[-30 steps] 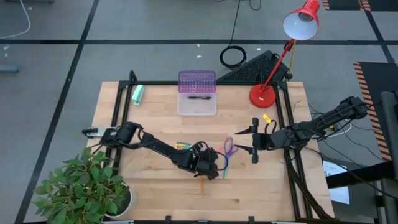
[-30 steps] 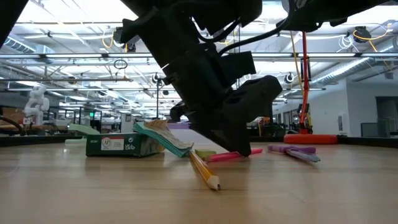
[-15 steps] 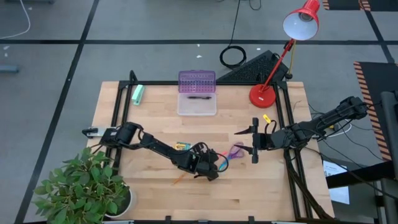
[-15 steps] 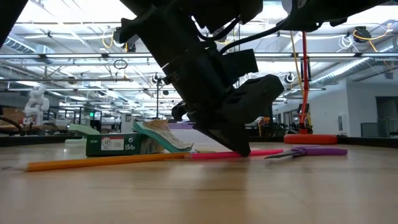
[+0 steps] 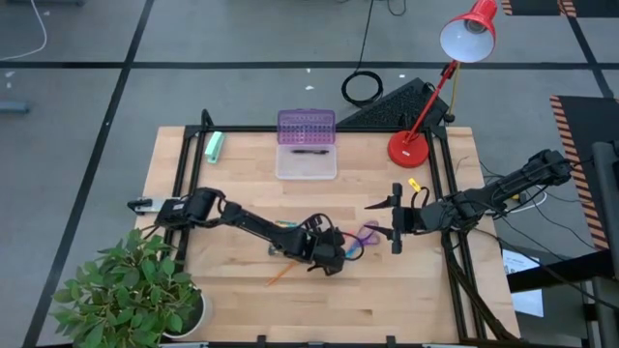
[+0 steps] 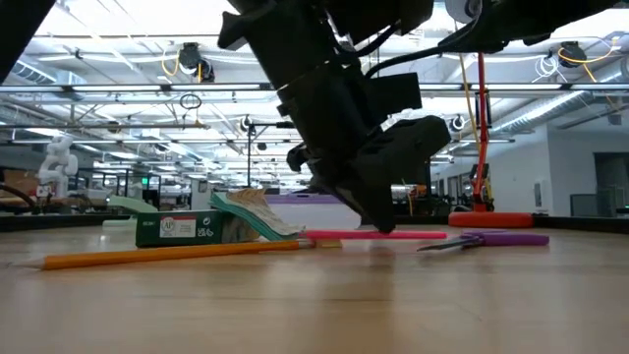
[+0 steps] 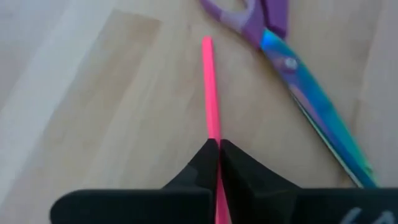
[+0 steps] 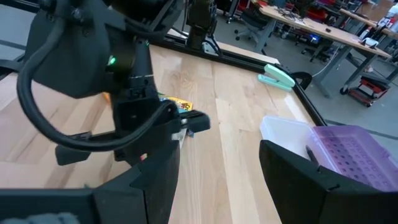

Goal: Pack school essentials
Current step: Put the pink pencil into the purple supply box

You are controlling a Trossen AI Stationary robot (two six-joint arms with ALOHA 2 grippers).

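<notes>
The pink pen (image 7: pixel 211 93) lies flat on the worktop (image 5: pixel 406 290), its long axis running straight out ahead of the left pincer (image 7: pixel 219 163), which is clamped on its middle; scissors (image 7: pixel 298 81) lie just beside. The right pincer (image 5: pixel 395 217), spread apart, waits near.

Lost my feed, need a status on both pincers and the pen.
Left pincer shut on pink pen, mid-table. Right pincer open, waiting at right edge. Purple-handled scissors lie close beside the pen.
</notes>
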